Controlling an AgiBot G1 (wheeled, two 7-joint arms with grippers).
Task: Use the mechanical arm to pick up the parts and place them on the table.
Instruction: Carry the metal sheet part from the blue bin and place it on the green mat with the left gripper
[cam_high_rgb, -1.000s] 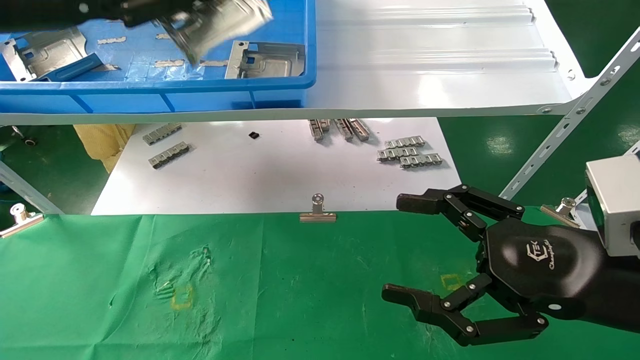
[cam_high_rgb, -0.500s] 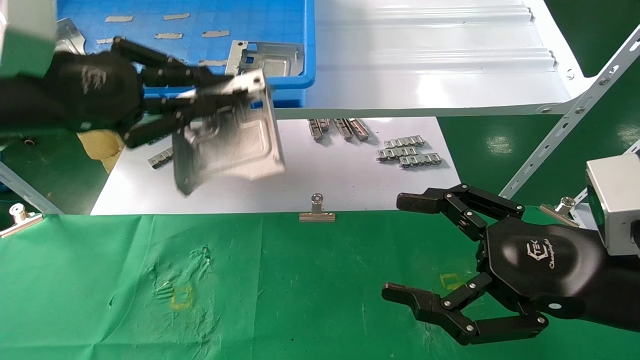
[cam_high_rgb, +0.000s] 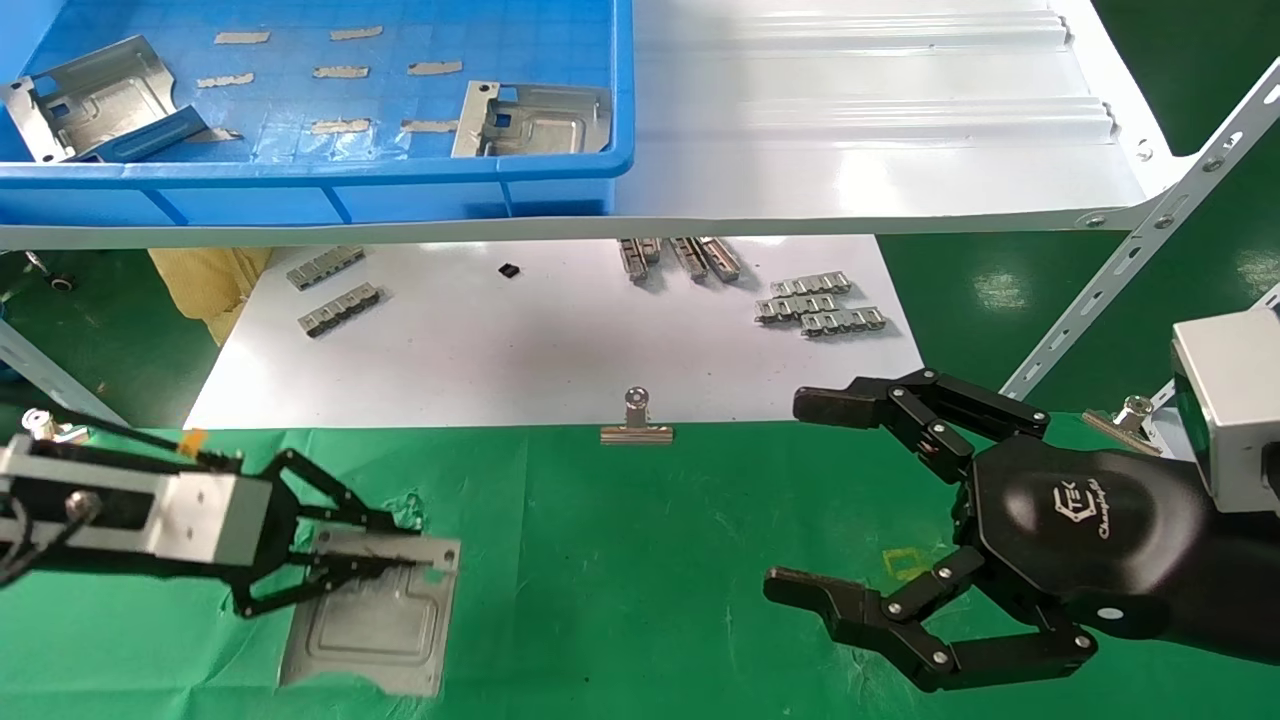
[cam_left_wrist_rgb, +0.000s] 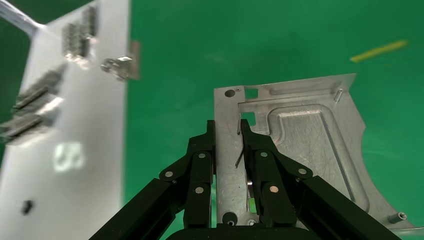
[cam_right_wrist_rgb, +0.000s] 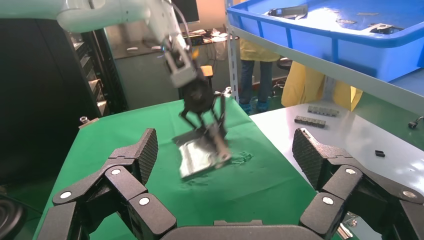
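While a second ago aloft over the blue tray (cam_high_rgb: 320, 175), now lowered to the table's (cam_high_rgb: 640, 560) left front: left gripper (cam_high_rgb: 385, 560) pinching part (cam_high_rgb: 365, 625); release next.

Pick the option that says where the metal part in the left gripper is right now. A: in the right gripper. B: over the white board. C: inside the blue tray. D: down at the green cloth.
D: the left gripper is shut on the part, low against the green cloth, far from the blue tray.
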